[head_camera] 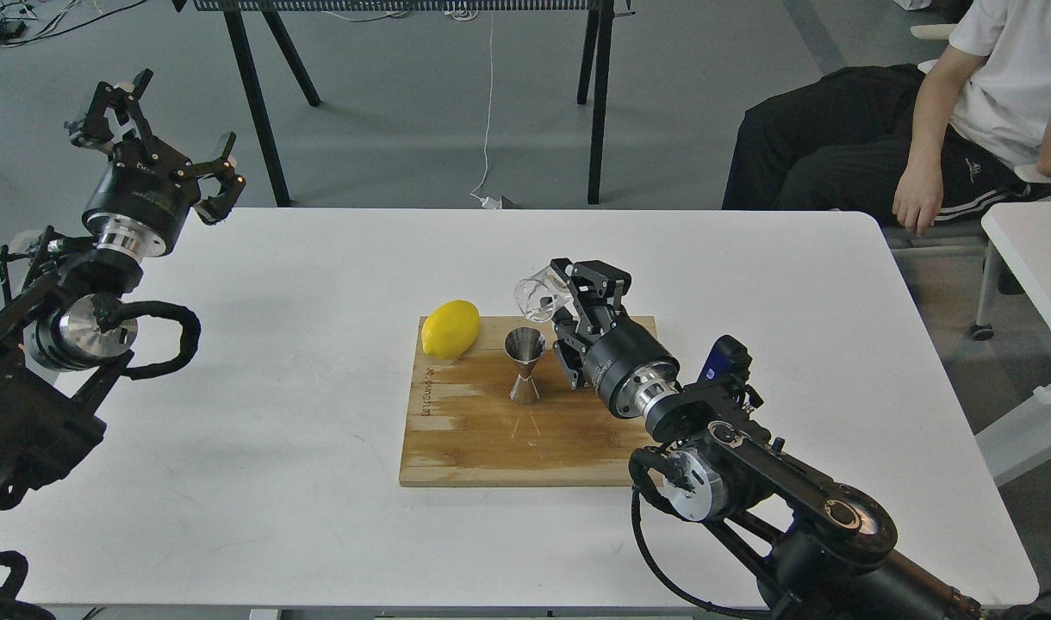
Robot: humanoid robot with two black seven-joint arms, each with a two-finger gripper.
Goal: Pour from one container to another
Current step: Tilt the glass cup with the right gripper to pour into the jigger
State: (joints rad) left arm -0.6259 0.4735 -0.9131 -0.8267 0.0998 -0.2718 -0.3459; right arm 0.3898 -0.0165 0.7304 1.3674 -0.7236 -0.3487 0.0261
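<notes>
The small clear glass cup (538, 295) hangs tipped over on its side, mouth pointing left, just above and slightly right of the steel jigger (525, 365). My right gripper (561, 293) is shut on the cup, its black fingers clamping the cup's base end. The jigger stands upright on the wooden cutting board (491, 439), open mouth up. My left gripper (168, 129) is raised at the far left, off the table's back-left corner, open with nothing between its fingers.
A yellow lemon (450, 328) lies on the board's back-left corner. The board rests on a white table (276, 387). A seated person (948, 129) is at the back right, beside a second white table (1034, 250).
</notes>
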